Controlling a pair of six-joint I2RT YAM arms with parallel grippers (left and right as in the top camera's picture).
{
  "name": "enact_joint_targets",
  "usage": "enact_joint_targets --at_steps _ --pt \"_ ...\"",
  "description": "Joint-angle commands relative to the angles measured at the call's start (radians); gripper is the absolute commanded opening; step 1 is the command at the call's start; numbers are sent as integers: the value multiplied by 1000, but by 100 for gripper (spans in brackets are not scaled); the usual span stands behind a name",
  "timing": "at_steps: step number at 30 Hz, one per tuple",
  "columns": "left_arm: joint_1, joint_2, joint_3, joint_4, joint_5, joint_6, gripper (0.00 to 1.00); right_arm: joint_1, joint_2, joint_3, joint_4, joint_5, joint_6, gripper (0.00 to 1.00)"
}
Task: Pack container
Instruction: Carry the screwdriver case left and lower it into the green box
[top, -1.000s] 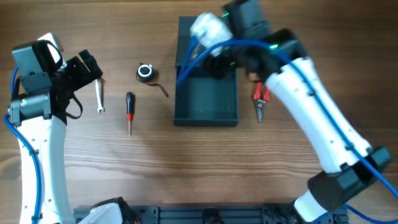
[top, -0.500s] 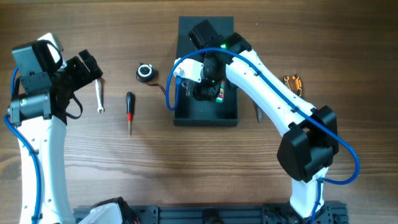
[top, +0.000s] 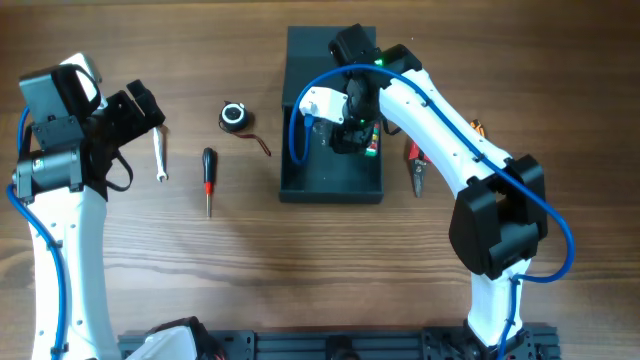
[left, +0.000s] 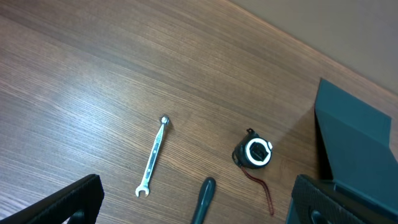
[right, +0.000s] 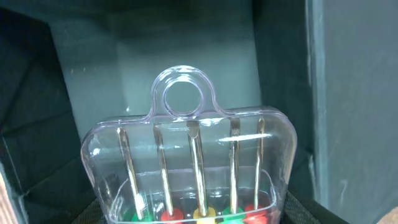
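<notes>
The dark teal container (top: 330, 178) stands open at the table's middle back, its lid (top: 312, 50) laid flat behind it. My right gripper (top: 355, 135) is down inside it, shut on a clear plastic case of small screwdrivers (right: 189, 168) with coloured handles. In the right wrist view the case hangs before the container's inner walls (right: 93, 68). Its coloured end shows in the overhead view (top: 371, 146). My left gripper (top: 140, 105) is open and empty, held above the table at the far left. In the left wrist view its fingers (left: 193, 205) frame the table, and the container (left: 354, 143) stands to the right.
A silver wrench (top: 159, 157) (left: 153, 155), a black-and-red screwdriver (top: 208, 180) (left: 202, 199) and a tape measure (top: 234, 116) (left: 253, 152) lie left of the container. Red pliers (top: 417, 165) lie right of it. An orange-handled tool (top: 478, 128) shows partly behind the right arm.
My right gripper has come down into the container with the clear case and then shifted a little to the right inside it. The left arm has not moved.
</notes>
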Motion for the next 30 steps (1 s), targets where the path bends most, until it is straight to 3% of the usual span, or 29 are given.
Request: enact_joint_targets --at_steps 1,11,23,30 --pt "5 5 24 0 -10 16 100 7 12 -3 60 -97 -40 19" --pt "5 5 24 0 -10 16 100 4 14 -21 129 -99 -87 16" --pt "5 5 24 0 -10 16 100 -15 14 -194 229 -61 -87 17" --pt "5 5 24 0 -10 16 100 -59 14 -213 264 -61 -87 22"
